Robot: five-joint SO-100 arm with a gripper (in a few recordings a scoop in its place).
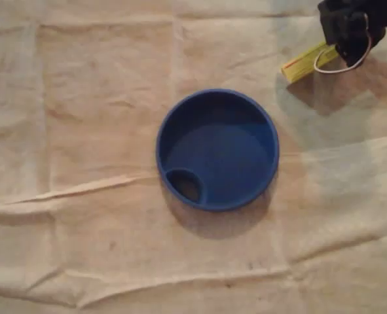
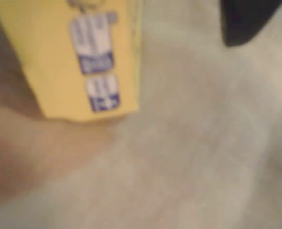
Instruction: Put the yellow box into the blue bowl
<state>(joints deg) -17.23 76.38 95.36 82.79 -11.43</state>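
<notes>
**Gripper at the box, bowl waiting**

The gripper [image 1: 348, 36] is hanging over one end of the box [image 1: 306, 62] at the overhead view's top right, probably so the rest juts out free for carrying. The box is sitting well apart from the bowl [image 1: 217, 150]; whether it is resting on the cloth [image 1: 101, 131] is unclear. In the wrist view a dark finger [image 2: 245, 21] is standing clear of the box's side, so I cannot tell if the jaws are clamping it. The bowl is lying open mid-cloth, offering a wide target.

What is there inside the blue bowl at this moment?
Nothing loose lies in the blue bowl; its floor shows bare, with one small oval pocket near the lower-left rim. The pocket's bottom is too dark to judge. The yellow box is outside it, at upper right.
</notes>
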